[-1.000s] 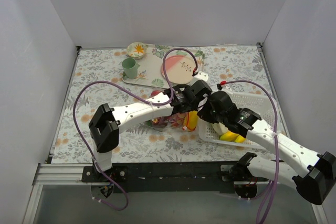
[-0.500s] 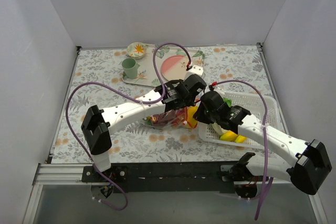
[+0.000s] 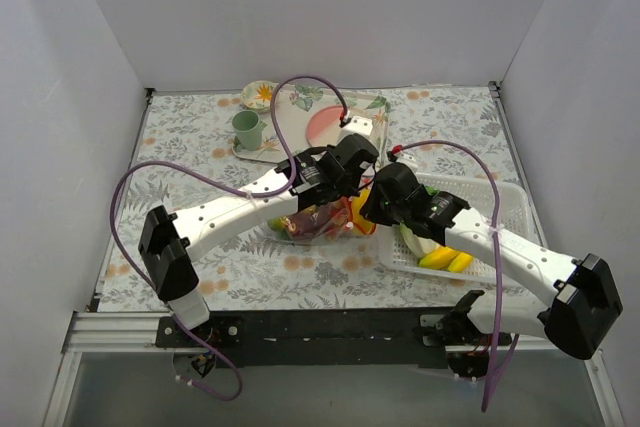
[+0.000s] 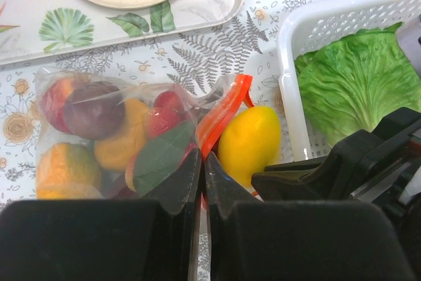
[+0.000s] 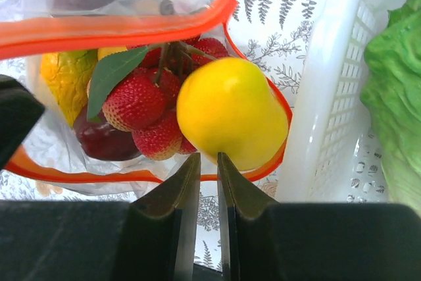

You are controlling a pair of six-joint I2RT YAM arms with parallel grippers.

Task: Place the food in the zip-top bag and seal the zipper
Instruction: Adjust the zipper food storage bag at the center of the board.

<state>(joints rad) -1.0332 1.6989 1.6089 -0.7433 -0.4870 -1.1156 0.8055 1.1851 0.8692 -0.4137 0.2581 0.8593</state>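
Note:
The clear zip-top bag (image 3: 305, 224) lies on the cloth beside the basket, filled with food: strawberries (image 5: 141, 106), a dark plum (image 4: 92, 110) and orange fruit (image 4: 122, 143). My left gripper (image 4: 202, 156) is shut on the red-orange zipper (image 4: 223, 113) at the bag's mouth. A yellow lemon-like fruit (image 5: 227, 113) sits in the open mouth, ringed by the zipper (image 5: 118, 27). My right gripper (image 5: 208, 157) has its tips against the fruit's near side. Its jaws stand a narrow gap apart with nothing clamped; the lower strip runs beneath them. From above, both grippers (image 3: 345, 197) (image 3: 372, 209) meet at the mouth.
The white slotted basket (image 3: 500, 209) stands right of the bag, holding green lettuce (image 4: 355, 77) and bananas (image 3: 445, 259). A patterned tray (image 3: 290, 142) at the back carries a green cup (image 3: 247, 129) and a pink plate (image 3: 328, 123); a small bowl (image 3: 260, 95) sits behind it.
Both arms have swung left and slightly away from the basket. The bag and the yellow fruit at its mouth shifted left with them. Neither gripper's opening changed.

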